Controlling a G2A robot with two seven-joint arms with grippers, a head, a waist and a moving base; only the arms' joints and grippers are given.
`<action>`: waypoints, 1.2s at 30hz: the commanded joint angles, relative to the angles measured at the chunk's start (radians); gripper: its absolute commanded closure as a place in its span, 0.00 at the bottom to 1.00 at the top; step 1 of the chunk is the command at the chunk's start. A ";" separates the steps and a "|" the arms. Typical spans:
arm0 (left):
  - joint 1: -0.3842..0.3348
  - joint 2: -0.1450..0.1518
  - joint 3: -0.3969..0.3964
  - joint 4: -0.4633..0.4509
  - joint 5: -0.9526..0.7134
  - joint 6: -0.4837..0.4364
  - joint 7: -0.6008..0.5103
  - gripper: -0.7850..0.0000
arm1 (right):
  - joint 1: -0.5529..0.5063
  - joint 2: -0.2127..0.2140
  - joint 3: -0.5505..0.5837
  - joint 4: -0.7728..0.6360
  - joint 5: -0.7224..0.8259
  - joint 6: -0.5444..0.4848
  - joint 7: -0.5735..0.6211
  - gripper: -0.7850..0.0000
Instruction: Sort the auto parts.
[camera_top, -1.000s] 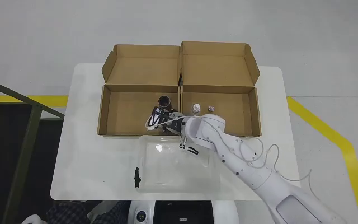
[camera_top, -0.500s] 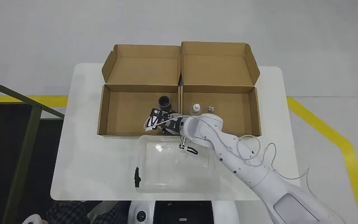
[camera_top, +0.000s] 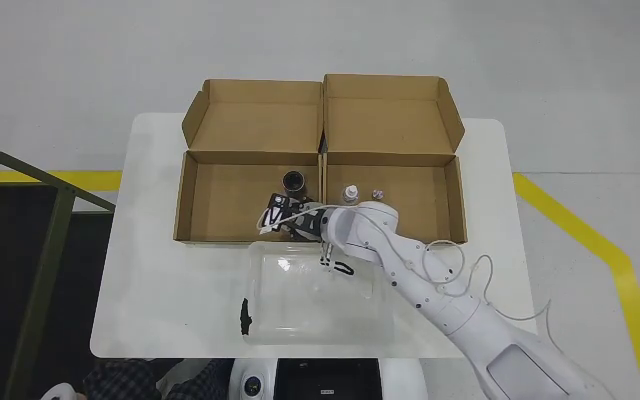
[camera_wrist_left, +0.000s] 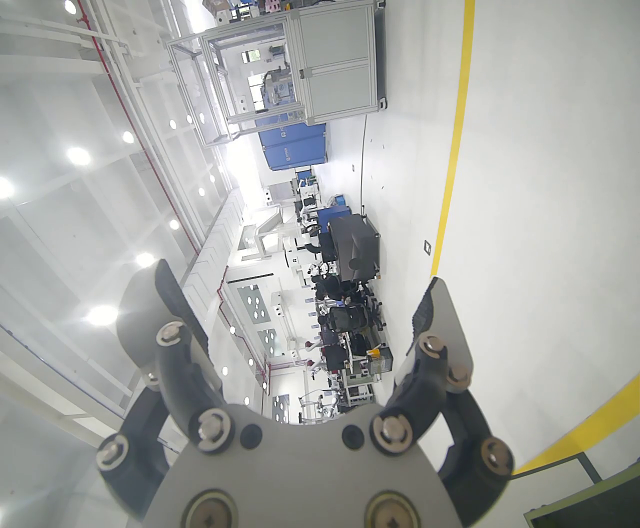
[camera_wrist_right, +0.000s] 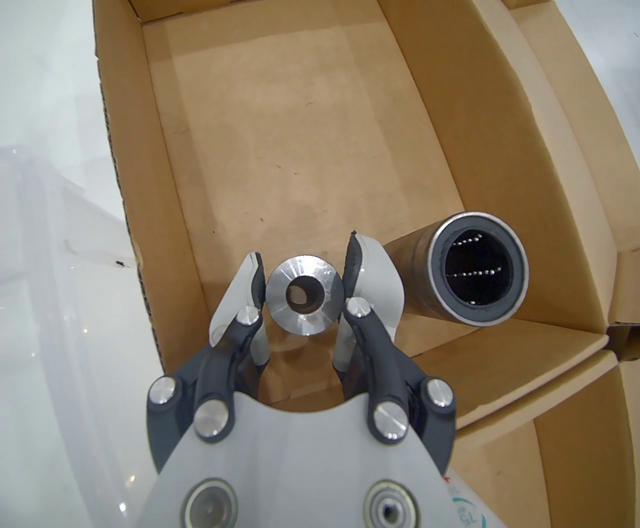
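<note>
My right gripper (camera_wrist_right: 304, 277) is shut on a silver metal bushing (camera_wrist_right: 305, 296) with a round centre hole. It holds the bushing just above the floor of the left cardboard box (camera_wrist_right: 300, 125), near that box's front right corner. Beside it in the same box lies a dark cylindrical linear bearing (camera_wrist_right: 470, 272), close to one fingertip but apart from it. From above, the right gripper (camera_top: 280, 213) sits in front of the bearing (camera_top: 294, 181). My left gripper (camera_wrist_left: 310, 305) is open, holds nothing and points out into the hall.
The right cardboard box (camera_top: 420, 205) holds two small parts (camera_top: 351, 193) (camera_top: 377, 192). A clear plastic tray (camera_top: 300, 300) lies in front of both boxes, with a black part (camera_top: 243, 316) at its left edge. Both box lids stand open at the back.
The right gripper has shifted slightly leftward over the left box with the bushing still in it. Nothing else has moved.
</note>
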 joint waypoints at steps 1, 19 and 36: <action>0.000 0.000 0.000 0.000 0.000 0.000 0.000 0.00 | -0.003 0.000 0.007 -0.006 0.003 -0.003 -0.002 0.66; 0.000 0.000 0.000 0.000 0.000 0.000 0.000 0.00 | -0.102 0.036 0.136 -0.317 0.007 -0.069 -0.036 0.64; 0.000 0.000 0.000 0.000 0.000 0.000 0.000 0.00 | -0.459 0.127 0.544 -0.613 0.034 -0.158 -0.218 0.56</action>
